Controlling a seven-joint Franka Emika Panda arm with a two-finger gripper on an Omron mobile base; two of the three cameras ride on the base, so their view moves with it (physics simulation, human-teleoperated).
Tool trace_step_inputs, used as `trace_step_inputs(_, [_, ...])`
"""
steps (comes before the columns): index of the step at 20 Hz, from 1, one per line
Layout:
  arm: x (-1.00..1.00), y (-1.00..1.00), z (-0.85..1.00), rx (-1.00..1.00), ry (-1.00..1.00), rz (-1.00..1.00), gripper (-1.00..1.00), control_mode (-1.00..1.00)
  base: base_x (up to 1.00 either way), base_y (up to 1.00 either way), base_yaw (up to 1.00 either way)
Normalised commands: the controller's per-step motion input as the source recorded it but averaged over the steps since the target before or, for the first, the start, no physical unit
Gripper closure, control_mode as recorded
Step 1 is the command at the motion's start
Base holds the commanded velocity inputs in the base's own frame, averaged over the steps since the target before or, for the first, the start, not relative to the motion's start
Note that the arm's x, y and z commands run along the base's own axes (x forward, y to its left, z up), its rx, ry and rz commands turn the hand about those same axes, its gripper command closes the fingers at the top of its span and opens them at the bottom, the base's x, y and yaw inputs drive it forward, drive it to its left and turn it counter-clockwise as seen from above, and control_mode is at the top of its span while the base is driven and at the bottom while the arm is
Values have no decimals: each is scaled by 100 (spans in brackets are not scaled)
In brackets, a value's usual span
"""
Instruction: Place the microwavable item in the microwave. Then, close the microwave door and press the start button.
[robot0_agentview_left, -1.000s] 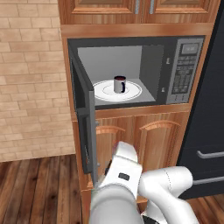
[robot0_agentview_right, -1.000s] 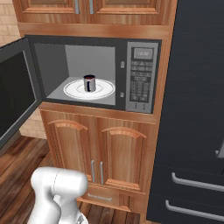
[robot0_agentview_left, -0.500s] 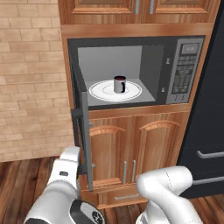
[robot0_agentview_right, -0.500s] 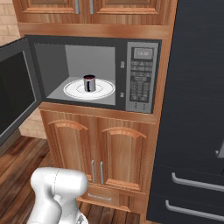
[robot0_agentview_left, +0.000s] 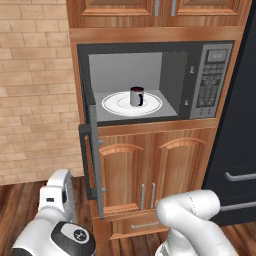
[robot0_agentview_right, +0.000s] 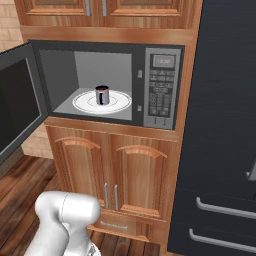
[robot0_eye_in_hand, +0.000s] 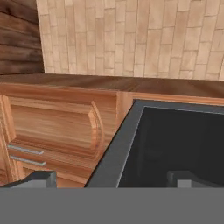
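The small grey and black cup (robot0_agentview_left: 136, 96) (robot0_agentview_right: 102, 94) stands upright on the white round plate (robot0_agentview_left: 114, 104) (robot0_agentview_right: 82, 102) inside the microwave (robot0_agentview_left: 208, 80) (robot0_agentview_right: 162, 87). The microwave door (robot0_agentview_left: 95, 165) (robot0_agentview_right: 17, 102) hangs wide open to the left. My arm's white hand (robot0_agentview_left: 58, 192) sits low, left of the door's outer side. In the hand view the door's grey frame and dark window (robot0_eye_in_hand: 175, 144) lie close ahead. My gripper (robot0_eye_in_hand: 113, 179) is open, its fingertips (robot0_eye_in_hand: 40, 178) wide apart with nothing held.
Wooden cabinet doors (robot0_agentview_left: 150, 170) (robot0_agentview_right: 115, 175) sit below the microwave, more above it. A black fridge (robot0_agentview_right: 225, 125) stands to the right. A pale brick wall (robot0_agentview_left: 35, 90) and wooden floor (robot0_agentview_right: 25, 185) lie to the left.
The arm has swung from in front of the lower cabinets down to the left, beside the open door. Cup and plate have not moved, but the door has opened a little wider.
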Motion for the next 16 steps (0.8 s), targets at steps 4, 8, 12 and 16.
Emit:
trace_step_inputs(4, [88, -27, -6, 0, 1, 0, -100, -100, 0, 0, 0])
trace_step_inputs(8, [17, -85, 22, 0, -1, 0, -100, -100, 0, 0, 0])
trace_step_inputs(12, [24, -99, 16, 3, -5, 4, -100, -100, 0, 0, 0])
trace_step_inputs(16, [32, -100, 26, 7, -1, 5, -100, -100, 0, 0, 0])
